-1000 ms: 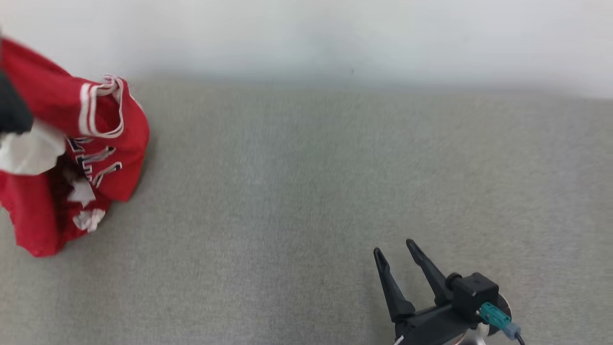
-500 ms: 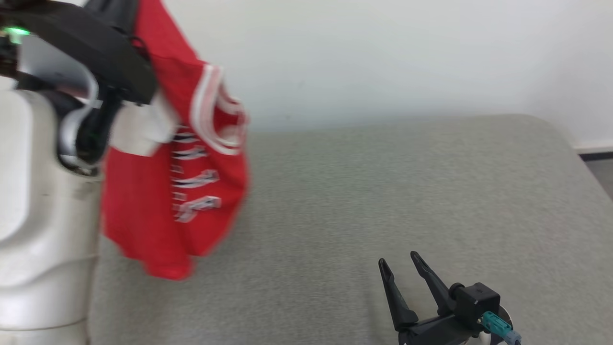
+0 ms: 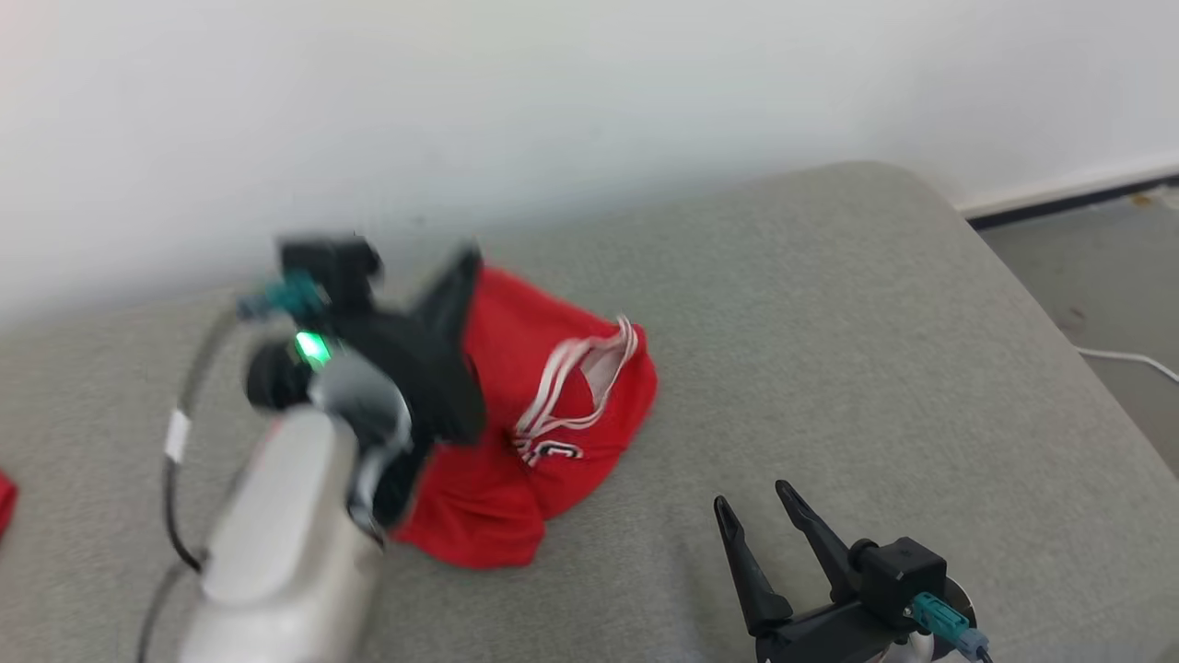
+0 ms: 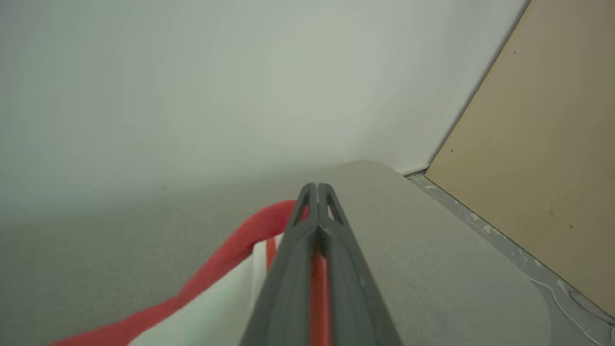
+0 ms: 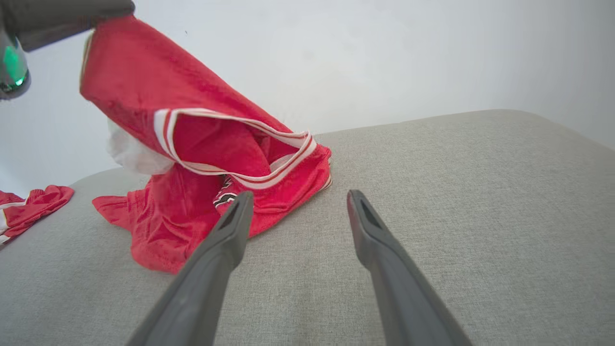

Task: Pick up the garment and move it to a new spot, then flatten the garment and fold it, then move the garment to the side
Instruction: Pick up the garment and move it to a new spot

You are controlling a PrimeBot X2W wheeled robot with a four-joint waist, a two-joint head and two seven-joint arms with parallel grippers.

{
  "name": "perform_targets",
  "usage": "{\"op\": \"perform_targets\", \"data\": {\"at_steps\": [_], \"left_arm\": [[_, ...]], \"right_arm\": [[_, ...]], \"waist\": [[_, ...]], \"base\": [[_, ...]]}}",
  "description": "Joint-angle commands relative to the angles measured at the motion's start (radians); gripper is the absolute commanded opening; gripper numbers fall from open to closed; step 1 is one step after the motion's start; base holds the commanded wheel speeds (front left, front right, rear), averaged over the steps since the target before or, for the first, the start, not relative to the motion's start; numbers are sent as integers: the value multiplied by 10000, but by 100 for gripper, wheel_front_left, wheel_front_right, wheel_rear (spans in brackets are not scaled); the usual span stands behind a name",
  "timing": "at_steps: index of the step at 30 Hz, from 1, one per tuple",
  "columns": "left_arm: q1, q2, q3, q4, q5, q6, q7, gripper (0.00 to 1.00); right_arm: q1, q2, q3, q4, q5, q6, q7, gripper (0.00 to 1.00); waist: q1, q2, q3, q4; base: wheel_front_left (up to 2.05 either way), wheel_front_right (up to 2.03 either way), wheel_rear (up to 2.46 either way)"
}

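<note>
Grey fabric-covered bench [image 3: 829, 322] fills most of the head view; surface sound. Red garment [image 3: 516, 331] with white-striped trim sits crumpled at mid-bench, at 10 o'clock from the right gripper [image 3: 755, 494]. Its lower folds rest on the bench; its upper edge is held aloft.

Left gripper [image 4: 317, 192]: fingers pinched tight on red cloth. Right gripper: fingers spread wide and empty, low over the bench, clear of the garment. A second red cloth [image 5: 29, 202] lies at the 9 o'clock edge of the right wrist view, well apart.

Assessment: the relocation step appears to be at its close. The next move calls for releasing the raised edge, then both grippers drawing the cloth flat.

Lettering [image 3: 553, 451]: dark and white characters on the chest; too creased to read; no brand legible.
</note>
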Motion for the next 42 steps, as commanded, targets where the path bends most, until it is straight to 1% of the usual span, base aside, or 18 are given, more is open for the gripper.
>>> {"op": "perform_targets", "data": {"at_steps": [1,4,5,6,7,12,14,15,16,18,22,25,28,33,36,37,42], "left_arm": [[435,-73,-203,347,-206,44,-216,0],[1012,-141,-661,1053,-378,102,-635,0],[1134,-153,-846,1244,-387,156,-794,4],[1253,-164,-1029,1392,-419,130,-993,85],[1383,-170,-1206,1509,-572,141,-1214,100],[1766,-164,-1849,1554,-1066,429,-2396,100],[1918,-164,-1904,1426,-1025,535,-2900,100],[1918,-164,-1904,1426,-1025,535,-2900,100],[2002,-157,-1891,1334,-972,600,-3123,100],[2214,-17,-1821,1115,-855,734,-3407,100],[2885,500,-1647,363,-550,1097,-3688,100],[3544,834,-1309,-323,-580,1392,-3833,100],[4241,1237,-971,-1016,-326,1619,-3899,100],[5361,1536,-168,-2130,214,1829,-3908,100],[6091,1501,354,-2708,681,1879,-3904,100],[6541,1438,686,-3034,925,1882,-3906,100],[7420,1201,1419,-3440,1460,1696,-3907,100]], "right_arm": [[-44,-11,21,-36,-49,-21,2,100],[-47,-11,54,-74,-62,-21,32,100],[-40,-11,34,-80,-74,-21,33,100],[-32,-13,18,-87,-83,-21,32,100],[-11,-13,-17,-72,-101,-21,29,100],[171,-11,-417,-3,-193,-21,18,100],[247,-11,-582,-49,-221,-21,-5,100],[247,-11,-582,-49,-221,-21,-5,100],[303,-11,-655,-70,-233,-21,-1,100],[424,-13,-866,-91,-272,-21,-14,100],[604,-11,-1280,-146,-356,-21,13,100],[780,-13,-1622,-220,-395,-21,20,100],[864,-8,-1849,-280,-474,-21,51,100],[1022,-11,-2153,-247,-541,-21,59,100],[1084,-11,-2190,-108,-491,-21,38,100],[1168,-13,-2178,-9,-460,-21,17,100],[1264,-11,-2203,193,-420,-21,-30,100]], "waist": [[0,0,384,-468],[0,0,506,-628],[0,0,520,-638],[0,0,528,-645],[0,0,499,-639],[0,0,242,-251],[0,0,83,-5],[0,0,83,-5],[0,0,2,120],[0,0,-190,397],[0,0,-487,963],[0,0,-606,1361],[0,0,-652,1657],[0,0,-653,1957],[0,0,-695,1989],[0,0,-722,1980],[0,0,-787,1945]], "base": [[0,0,0],[0,0,0],[0,0,0],[0,0,0],[0,0,0],[0,0,0],[0,0,0],[0,0,0],[0,0,0],[0,0,0],[0,0,0],[0,0,0],[0,0,0],[0,0,0],[0,0,0],[0,0,0],[0,0,0]]}}
